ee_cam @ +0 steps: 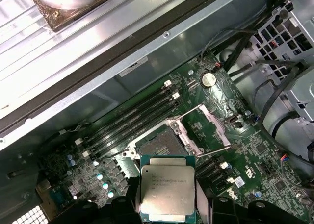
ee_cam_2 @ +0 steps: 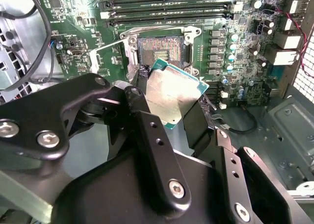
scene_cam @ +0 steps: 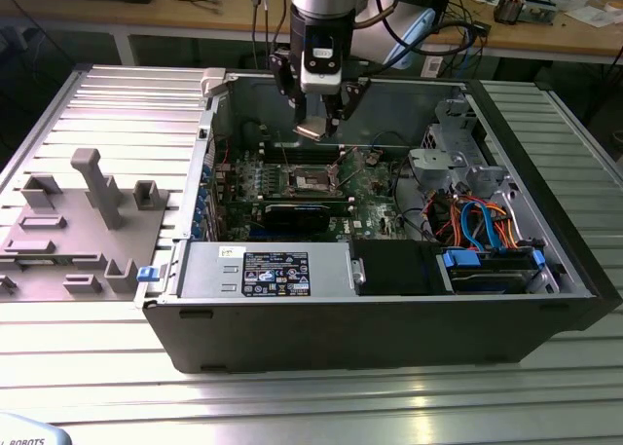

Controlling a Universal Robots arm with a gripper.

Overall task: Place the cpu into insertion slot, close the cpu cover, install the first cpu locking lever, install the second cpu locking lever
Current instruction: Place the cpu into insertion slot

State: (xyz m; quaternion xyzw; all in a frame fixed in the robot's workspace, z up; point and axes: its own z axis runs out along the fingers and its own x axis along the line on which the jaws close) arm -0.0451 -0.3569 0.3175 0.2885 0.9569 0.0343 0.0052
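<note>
1. Gripper (scene_cam: 317, 129) hangs inside the open computer case (scene_cam: 389, 318), its two fingers clamped on opposite edges of the cpu (scene_cam: 311, 131).
2. In the second wrist view the cpu (ee_cam_2: 174, 94) shows its dull silver top between the black fingers (ee_cam_2: 142, 94). It is gripped flat or nearly so, clear of the board.
3. The insertion slot (scene_cam: 311, 179) lies below the cpu in the exterior view. The chip is raised well above the slot and touches nothing but the fingers.
4. In the first wrist view the cpu (ee_cam: 168, 189) sits just short of the insertion slot (ee_cam: 156, 146), whose bare contact field is open to view and unoccupied.
5. The cpu cover (ee_cam: 210, 117) stands swung back from the slot on the side toward one end of the memory slots (ee_cam: 132, 121), so the opening is free.
6. The relation that matters is this: the slot is downward and a little ahead of the gripped chip, not squarely under it.
7. In both wrist views the chip's edges also run at an angle to the slot's edges. I judge the chip to be turned about the vertical relative to the slot, though camera angle may exaggerate this.
8. By my reading, the first step is under way: the chip is carried but not seated, the cover is not closed, and the levers are not installed.
</note>
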